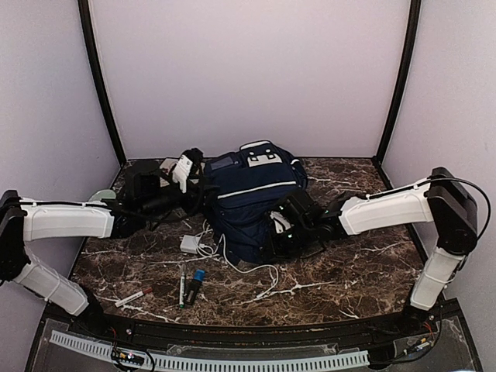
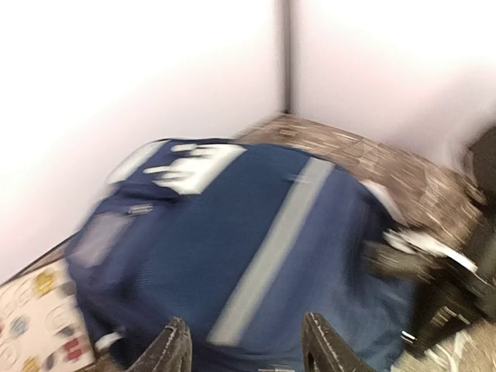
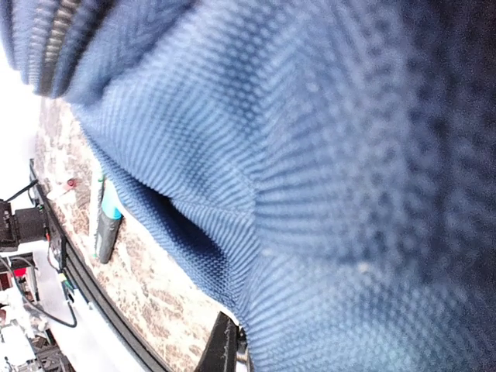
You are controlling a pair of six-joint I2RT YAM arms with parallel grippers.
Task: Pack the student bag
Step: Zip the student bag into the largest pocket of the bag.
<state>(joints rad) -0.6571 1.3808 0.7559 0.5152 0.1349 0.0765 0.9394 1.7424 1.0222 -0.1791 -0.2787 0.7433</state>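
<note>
Lying flat: student bag [image 1: 248,203], contents unseen.

Charger [image 1: 190,244], markers [image 1: 191,285] before student bag [image 1: 252,198]

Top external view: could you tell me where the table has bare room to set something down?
Bare marble: front right, between white cable and right arm; also back right, beside the student bag. Crowded: left of the bag, with charger, markers and patterned notebook.

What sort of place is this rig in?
Likely a lab test booth: plain white panel walls with black corner posts, a dark marble-pattern tabletop, two white-and-black arms bolted at its near edge.
</note>
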